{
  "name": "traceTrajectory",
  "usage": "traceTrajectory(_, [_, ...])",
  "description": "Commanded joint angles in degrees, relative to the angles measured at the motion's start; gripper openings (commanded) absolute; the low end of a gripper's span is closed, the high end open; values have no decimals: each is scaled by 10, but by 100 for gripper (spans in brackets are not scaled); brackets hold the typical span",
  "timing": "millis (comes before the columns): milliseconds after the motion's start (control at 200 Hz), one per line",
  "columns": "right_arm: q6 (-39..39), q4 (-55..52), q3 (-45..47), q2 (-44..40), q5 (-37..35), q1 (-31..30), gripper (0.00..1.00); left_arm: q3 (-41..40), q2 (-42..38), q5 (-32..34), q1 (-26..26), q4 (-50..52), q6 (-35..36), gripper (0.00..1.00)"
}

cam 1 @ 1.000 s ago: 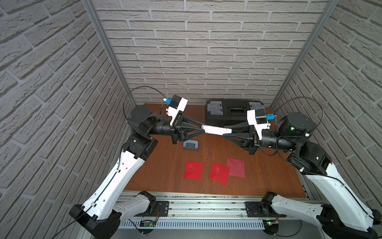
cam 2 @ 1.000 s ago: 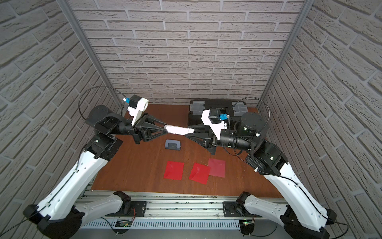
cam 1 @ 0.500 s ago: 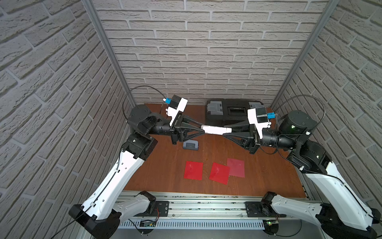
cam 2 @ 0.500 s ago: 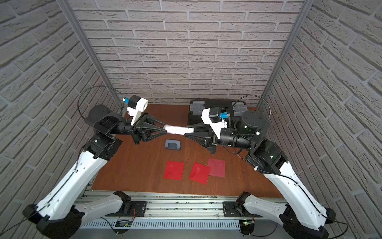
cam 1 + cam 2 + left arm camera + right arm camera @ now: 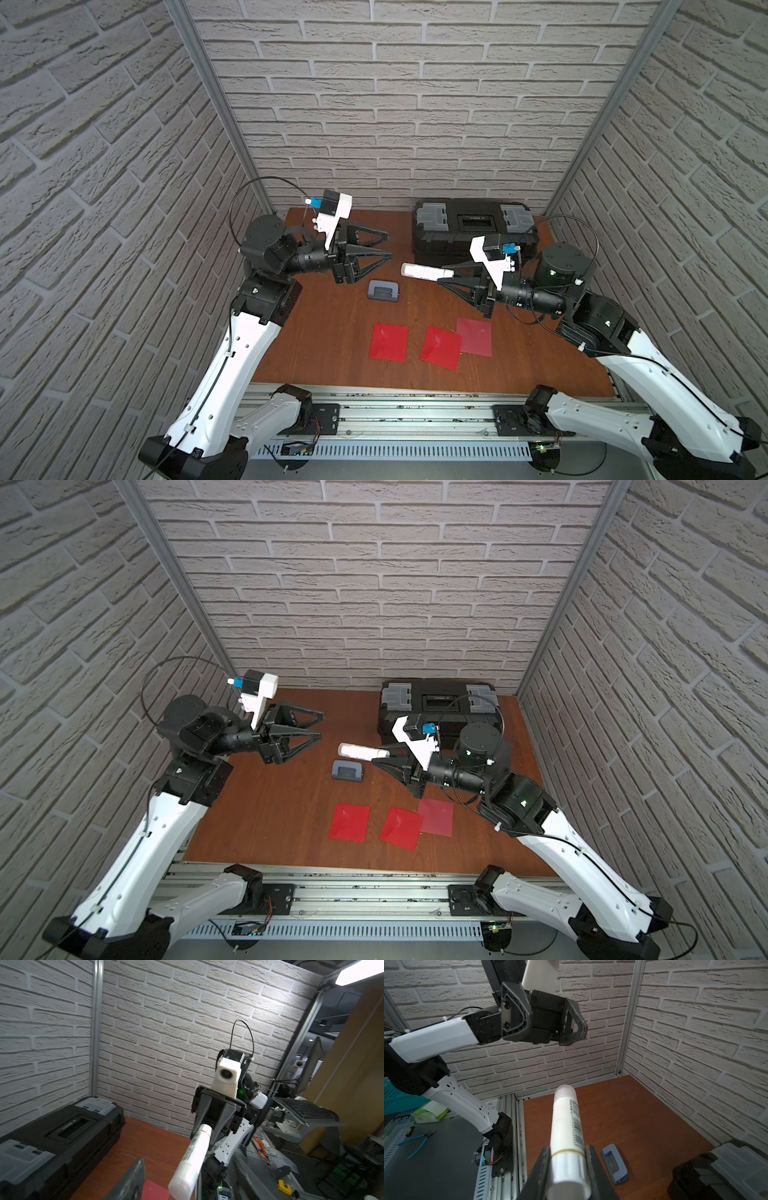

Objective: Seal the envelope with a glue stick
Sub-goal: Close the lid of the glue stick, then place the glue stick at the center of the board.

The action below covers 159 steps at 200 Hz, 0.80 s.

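CHANGE: left gripper [image 5: 390, 246] is now spread wide, empty and backed clear of the glue stick [image 5: 426, 271] | HOLD: right gripper [image 5: 446, 275] clamps the stick's base, level above the table [image 5: 332, 332] | STATUS: handover judged complete; cap [image 5: 564, 1091] is on.

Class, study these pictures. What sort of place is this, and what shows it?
Most likely a robotics lab test cell: two robot arms mounted on an aluminium rail at a small wooden table, brick-pattern panels boxing it in, and blue-handled pliers and a keyboard on benches outside.
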<state>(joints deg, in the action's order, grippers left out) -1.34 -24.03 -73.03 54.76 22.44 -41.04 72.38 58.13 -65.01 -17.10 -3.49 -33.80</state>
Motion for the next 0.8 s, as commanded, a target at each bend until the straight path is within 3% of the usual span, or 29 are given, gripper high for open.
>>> traceTrajectory(0, [20,26,35,-25,-56,-1,3,-3,-27,25,30,47,49,69])
traceTrajectory(190, [63,103,176,-19,-106,2,3,-37,-32,129,42,94,81,70])
traceTrajectory(395, [98,194,279,76,-83,25,3,-108,-36,211,43,64,68,70])
traceTrajectory(560, [109,275,315,187,-39,63,3,-150,-34,261,46,64,65,71])
traceTrajectory(790, [109,331,294,348,36,85,3,-203,-20,306,53,54,46,71])
